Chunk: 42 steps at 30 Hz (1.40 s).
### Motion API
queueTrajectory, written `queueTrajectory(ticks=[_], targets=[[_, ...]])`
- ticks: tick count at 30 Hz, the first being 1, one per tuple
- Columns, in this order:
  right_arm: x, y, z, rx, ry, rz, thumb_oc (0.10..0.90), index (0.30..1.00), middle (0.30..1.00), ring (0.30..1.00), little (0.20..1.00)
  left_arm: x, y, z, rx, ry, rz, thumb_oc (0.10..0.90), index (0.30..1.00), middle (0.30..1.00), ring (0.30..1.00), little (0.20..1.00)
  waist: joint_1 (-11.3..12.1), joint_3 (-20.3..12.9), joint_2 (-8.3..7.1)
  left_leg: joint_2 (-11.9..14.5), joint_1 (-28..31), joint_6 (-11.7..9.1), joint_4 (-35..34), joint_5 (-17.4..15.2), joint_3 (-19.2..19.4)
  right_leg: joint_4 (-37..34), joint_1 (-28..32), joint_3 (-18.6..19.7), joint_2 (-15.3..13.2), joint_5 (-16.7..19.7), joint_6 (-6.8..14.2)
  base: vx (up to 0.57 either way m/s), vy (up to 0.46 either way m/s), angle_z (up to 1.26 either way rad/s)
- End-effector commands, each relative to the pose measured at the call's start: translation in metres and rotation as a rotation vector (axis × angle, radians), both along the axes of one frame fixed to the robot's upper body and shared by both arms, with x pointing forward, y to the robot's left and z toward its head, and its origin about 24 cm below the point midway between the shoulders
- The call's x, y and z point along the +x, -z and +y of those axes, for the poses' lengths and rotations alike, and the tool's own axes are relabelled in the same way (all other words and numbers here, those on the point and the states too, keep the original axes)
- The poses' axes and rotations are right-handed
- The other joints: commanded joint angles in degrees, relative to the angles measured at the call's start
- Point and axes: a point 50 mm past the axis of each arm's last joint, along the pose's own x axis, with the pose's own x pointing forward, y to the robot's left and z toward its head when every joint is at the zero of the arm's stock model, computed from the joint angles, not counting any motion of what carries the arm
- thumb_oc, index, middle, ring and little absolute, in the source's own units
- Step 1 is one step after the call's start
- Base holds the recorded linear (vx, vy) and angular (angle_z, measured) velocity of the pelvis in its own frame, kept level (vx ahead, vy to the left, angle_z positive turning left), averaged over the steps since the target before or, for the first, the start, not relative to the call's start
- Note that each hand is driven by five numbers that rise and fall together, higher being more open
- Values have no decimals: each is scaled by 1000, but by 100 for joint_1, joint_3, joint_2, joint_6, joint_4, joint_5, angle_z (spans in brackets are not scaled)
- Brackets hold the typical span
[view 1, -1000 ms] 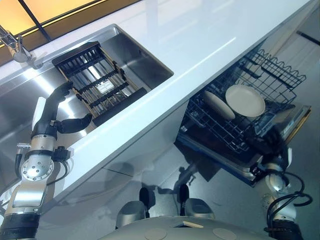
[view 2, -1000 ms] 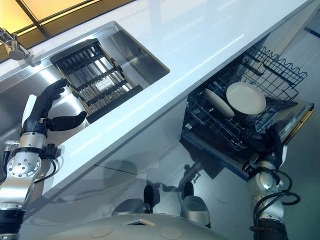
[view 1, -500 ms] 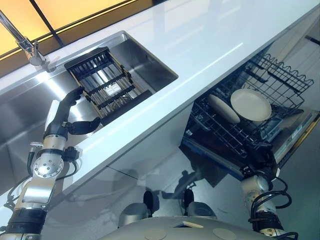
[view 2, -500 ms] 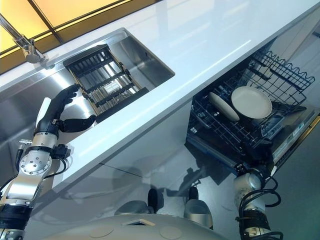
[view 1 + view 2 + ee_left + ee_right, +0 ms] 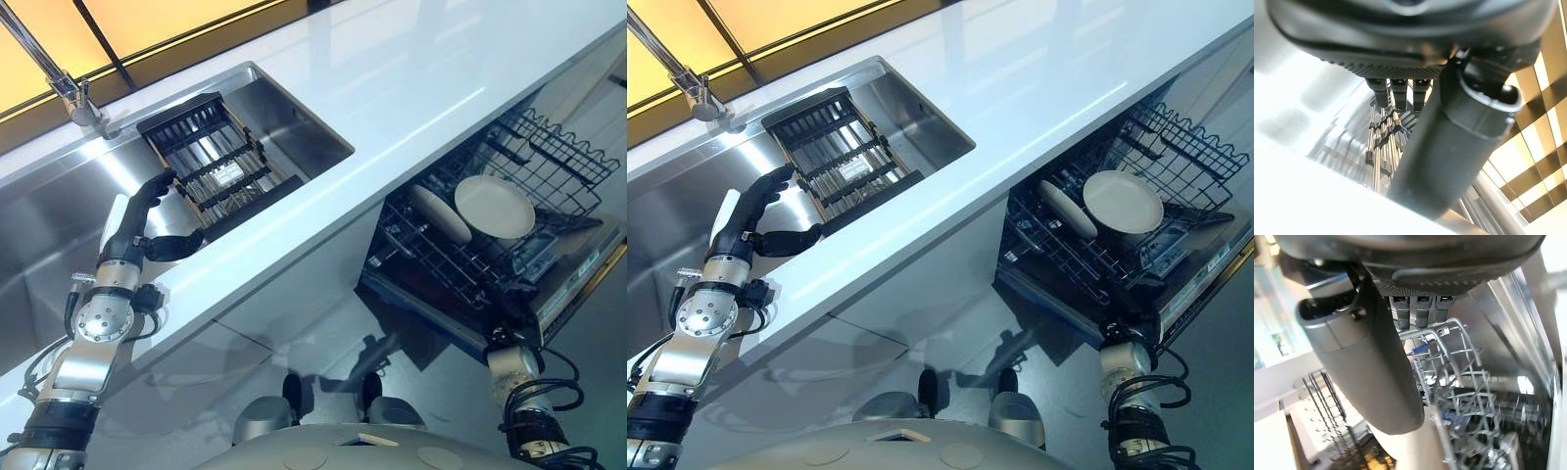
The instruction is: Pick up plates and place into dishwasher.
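The left hand (image 5: 137,220) hovers over the sink (image 5: 59,215), fingers straight and thumb spread wide, its fingertips just beside the black drying rack (image 5: 211,162) that spans the basin. The white worktop (image 5: 392,69) runs on past it. Below its front edge, two plates (image 5: 495,206) stand in the dishwasher rack (image 5: 549,157). The right hand (image 5: 514,299) sits at that rack's near rim, fingers straight, holding nothing.

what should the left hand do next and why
Probably stay where it is: the left hand hovers open and holds nothing beside the drying rack, while two plates already stand in the dishwasher rack.
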Motion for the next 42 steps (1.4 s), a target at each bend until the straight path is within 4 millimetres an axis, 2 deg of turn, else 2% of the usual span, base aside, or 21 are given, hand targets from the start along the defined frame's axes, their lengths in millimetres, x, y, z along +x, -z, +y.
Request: queueTrajectory(ticks=[1,8,14,19,24,28,32,33,37,38,39,42], targets=[[98,-87,92,224,-416,-661,800,900,900,900,900,13,-23,-17,51,81,-112,800,900,900,900,900,391,31,40,-426,-633,240,615,-294,-56,835,-479,-293,29,-302,210,19,20,5],[128,-161,142,346,-597,-1014,800,900,900,900,900,19,-21,-22,41,97,-90,800,900,900,900,900,569,-48,27,-452,-661,249,681,-331,-163,776,-417,-380,-15,-316,188,37,22,3],[131,-216,174,347,-715,-1227,800,900,900,900,900,23,-18,-26,38,110,-75,800,900,900,900,900,700,-151,-19,-490,-637,271,749,-387,-274,754,-333,-426,-35,-343,158,65,21,5],[130,-238,184,270,-746,-1293,800,900,900,900,900,21,-13,-24,40,119,-51,800,900,900,900,900,795,-254,-53,-532,-579,286,778,-417,-362,735,-246,-465,-35,-351,131,90,19,10],[131,-241,181,211,-731,-1276,800,900,900,900,900,19,-10,-22,44,126,-35,800,900,900,900,900,825,-311,-65,-550,-516,302,775,-438,-397,755,-199,-488,-40,-368,123,70,13,8],[131,-224,165,132,-606,-1145,800,900,900,900,900,17,-8,-19,42,121,-28,800,900,900,900,900,782,-317,-59,-551,-449,321,756,-451,-403,790,-179,-480,-41,-375,126,38,8,3],[123,-199,133,-347,-436,-788,800,900,900,900,900,12,-8,-16,34,91,-34,800,900,900,900,900,625,-304,-61,-525,-442,332,709,-395,-307,825,-255,-409,-27,-320,137,-11,6,0],[122,-197,132,-356,-428,-772,800,900,900,900,900,12,-8,-16,34,88,-35,800,900,900,900,900,613,-305,-61,-522,-445,333,707,-394,-297,829,-267,-400,-25,-317,139,0,0,0],[90,-179,86,-802,-295,-556,800,900,900,900,900,1,-3,-11,23,31,-52,800,900,900,900,900,341,-230,-62,-463,-394,349,636,-407,-123,873,-342,-234,15,-326,191,-47,29,-3],[84,-178,79,-872,-271,-524,800,900,900,900,900,-1,-2,-10,20,23,-55,800,900,900,900,900,294,-213,-67,-455,-381,357,627,-415,-97,888,-348,-204,22,-337,200,-60,22,-18],[74,-177,64,-945,-235,-482,800,900,900,900,900,-4,-1,-8,23,7,-60,800,900,900,900,900,207,-184,-83,-439,-364,361,620,-433,-43,919,-368,-164,31,-355,220,-69,7,-18],[52,-178,29,-1052,-158,-411,800,900,900,900,900,-12,-6,5,25,-29,-74,800,900,900,900,900,23,-140,-152,-399,-328,368,609,-474,73,983,-402,-96,57,-394,258,-85,-26,-6]])
